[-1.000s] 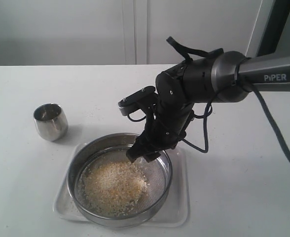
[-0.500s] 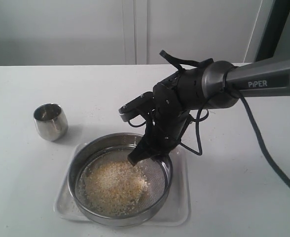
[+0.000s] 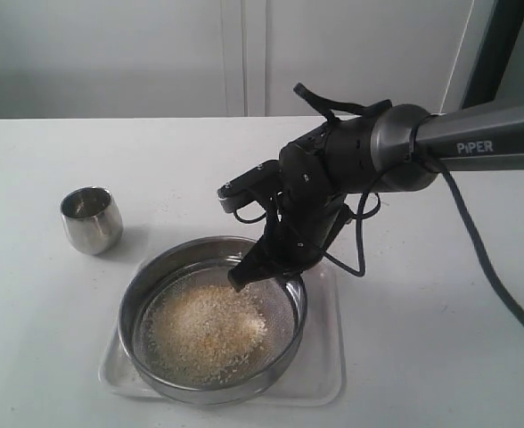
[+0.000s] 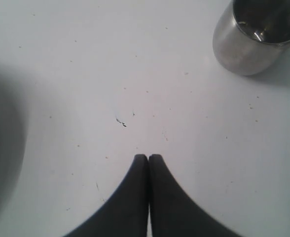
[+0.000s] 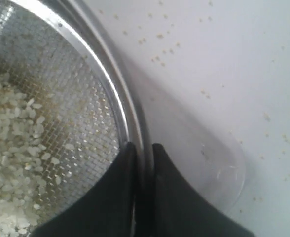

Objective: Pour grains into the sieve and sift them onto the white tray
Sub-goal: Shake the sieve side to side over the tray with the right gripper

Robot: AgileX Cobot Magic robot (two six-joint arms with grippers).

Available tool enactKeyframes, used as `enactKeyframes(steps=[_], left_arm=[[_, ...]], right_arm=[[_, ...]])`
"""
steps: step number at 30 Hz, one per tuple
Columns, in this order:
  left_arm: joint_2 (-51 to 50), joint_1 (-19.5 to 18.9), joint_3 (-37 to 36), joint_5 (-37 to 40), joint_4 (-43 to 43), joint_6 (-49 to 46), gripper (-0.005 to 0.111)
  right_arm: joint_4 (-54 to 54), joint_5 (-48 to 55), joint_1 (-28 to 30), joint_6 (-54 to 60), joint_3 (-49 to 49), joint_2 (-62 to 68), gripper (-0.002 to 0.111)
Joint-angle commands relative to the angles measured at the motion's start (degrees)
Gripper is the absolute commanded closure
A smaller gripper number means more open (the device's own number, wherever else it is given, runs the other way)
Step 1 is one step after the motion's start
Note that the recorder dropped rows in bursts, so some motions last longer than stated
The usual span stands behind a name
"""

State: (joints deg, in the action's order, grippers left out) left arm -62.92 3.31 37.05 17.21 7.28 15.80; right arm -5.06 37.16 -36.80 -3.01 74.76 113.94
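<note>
A cup [image 3: 91, 218] stood at ten o'clock of the sieve [image 3: 128, 308] holding grains [image 3: 207, 332] on the white tray [image 3: 326, 374]. The right end effector [image 3: 239, 277], angled down, pinched its rim at two o'clock; the left end effector [image 4: 148, 158] hung closed, empty.

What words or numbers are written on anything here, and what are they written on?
"PiPER": white letters on the grey tube of the right arm.
Nothing else to read: the steel cup, the sieve and the white tray show no writing in any view.
</note>
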Motion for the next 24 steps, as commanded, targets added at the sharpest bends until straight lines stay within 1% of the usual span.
enactKeyframes(steps=[1,8,11,14,17,20,24], left_arm=[[0.6,-0.2,-0.5,0.4,0.0,0.2,0.107],[0.6,-0.2,-0.5,0.4,0.0,0.2,0.107],[0.6,-0.2,-0.5,0.4,0.0,0.2,0.107],[0.6,-0.2,-0.5,0.4,0.0,0.2,0.107],[0.6,-0.2,-0.5,0.4,0.0,0.2,0.107],[0.6,-0.2,-0.5,0.4,0.0,0.2,0.107],[0.6,-0.2,-0.5,0.4,0.0,0.2,0.107]], right_arm=[[-1.0,1.2,0.3,-0.3,0.1,-2.4,0.108],[-1.0,2.4,0.3,-0.3,0.1,-4.8,0.108],[-0.1,2.5,1.5,-0.3,0.1,-5.8,0.108],[4.6,2.5,4.0,0.3,0.1,-6.7,0.108],[10.8,2.9,5.9,4.3,0.1,-7.1,0.108],[14.7,3.1,6.3,7.3,0.1,-7.1,0.108],[15.9,2.7,6.0,8.2,0.1,-7.1,0.108]])
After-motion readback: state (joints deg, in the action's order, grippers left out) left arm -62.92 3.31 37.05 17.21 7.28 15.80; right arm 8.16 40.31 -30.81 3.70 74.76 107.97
